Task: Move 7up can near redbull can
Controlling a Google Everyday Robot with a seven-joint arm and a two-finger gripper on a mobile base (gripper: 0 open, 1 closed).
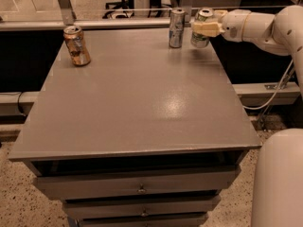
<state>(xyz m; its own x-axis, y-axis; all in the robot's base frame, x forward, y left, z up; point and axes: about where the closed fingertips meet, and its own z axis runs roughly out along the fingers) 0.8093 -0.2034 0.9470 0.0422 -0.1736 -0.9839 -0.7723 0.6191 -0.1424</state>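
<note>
The 7up can (200,38), white and pale green with a silver top, is held upright just above the far right corner of the grey table (137,98). My gripper (204,28) reaches in from the right and is shut on the 7up can around its upper body. The redbull can (176,28), slim and silver-blue, stands upright just left of the 7up can, with a narrow gap between them.
An orange-brown can (77,45) stands at the table's far left corner. My white arm (265,27) stretches in from the right over the table's far right edge. Drawers (137,186) sit under the table front. A rail runs behind the table.
</note>
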